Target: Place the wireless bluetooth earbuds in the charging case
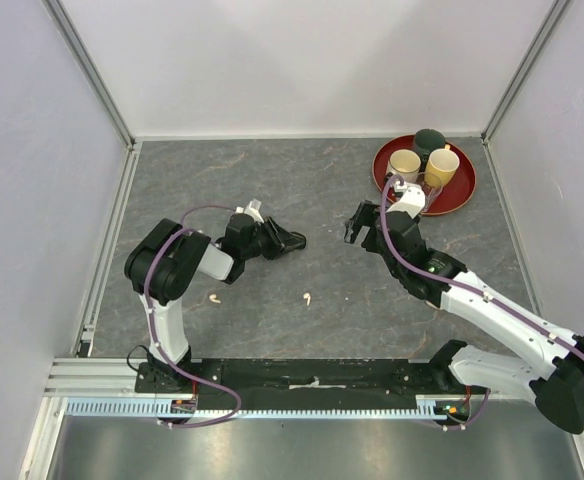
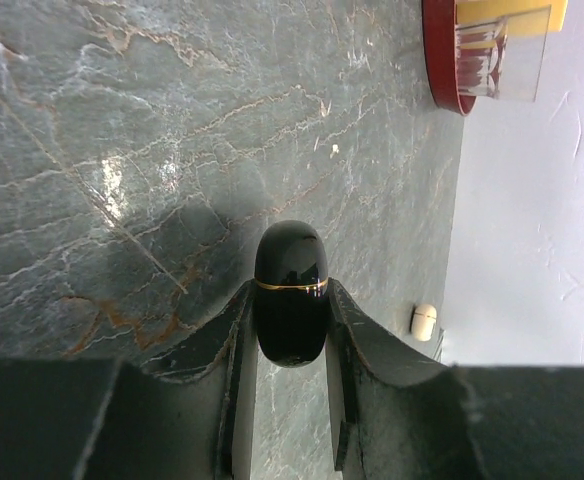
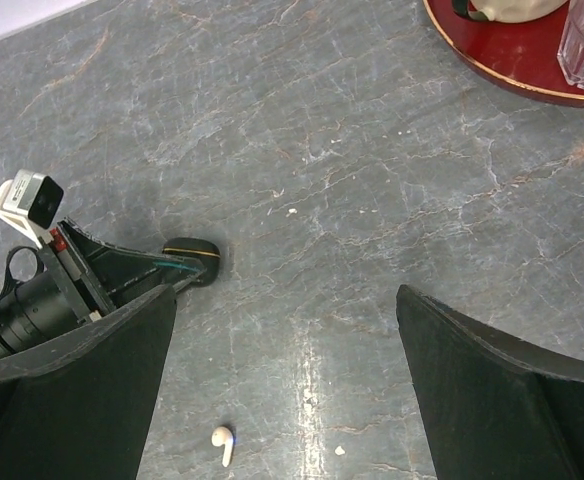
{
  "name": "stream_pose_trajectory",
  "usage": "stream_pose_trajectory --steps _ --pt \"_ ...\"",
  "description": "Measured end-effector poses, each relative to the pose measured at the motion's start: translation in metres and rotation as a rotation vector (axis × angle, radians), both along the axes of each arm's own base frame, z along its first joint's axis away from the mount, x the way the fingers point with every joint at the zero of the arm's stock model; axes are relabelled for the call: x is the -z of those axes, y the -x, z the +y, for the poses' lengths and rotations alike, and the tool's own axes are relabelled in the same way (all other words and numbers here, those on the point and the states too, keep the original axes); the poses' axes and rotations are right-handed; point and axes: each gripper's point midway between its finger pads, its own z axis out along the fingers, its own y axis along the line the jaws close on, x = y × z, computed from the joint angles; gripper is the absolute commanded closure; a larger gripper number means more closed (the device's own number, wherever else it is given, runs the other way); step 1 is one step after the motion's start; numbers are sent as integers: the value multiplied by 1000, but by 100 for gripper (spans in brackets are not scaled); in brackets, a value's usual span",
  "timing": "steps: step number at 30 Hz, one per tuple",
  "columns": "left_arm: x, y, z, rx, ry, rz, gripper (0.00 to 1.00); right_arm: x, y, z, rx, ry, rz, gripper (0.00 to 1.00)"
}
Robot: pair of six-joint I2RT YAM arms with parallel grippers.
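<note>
Charging case point(image 2: 290, 262) pinched tight in left gripper point(image 2: 292, 300), lid looks closed. Right gripper point(image 3: 287, 295) wide open, empty. You're at pickup: lower it onto white earbud point(image 3: 222, 443), close gently.

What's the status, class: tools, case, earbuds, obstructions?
Left tool shut on black case, lid closed. Right tool open, empty. Two white earbuds loose on table. Tray far off, nothing blocking.

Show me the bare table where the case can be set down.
Widest free patch: the far left of the table, between the back wall and the left hand. Another lies near, between the white earbud and the right arm. Crowded: the red tray of cups, far right.
</note>
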Motion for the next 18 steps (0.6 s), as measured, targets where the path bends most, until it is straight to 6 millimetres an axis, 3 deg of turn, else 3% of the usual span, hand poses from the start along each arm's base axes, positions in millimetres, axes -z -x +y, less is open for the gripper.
stream_pose_trajectory --steps 18 --pt "2 -6 5 -46 -29 23 48 9 1 6 -46 3 36 2"
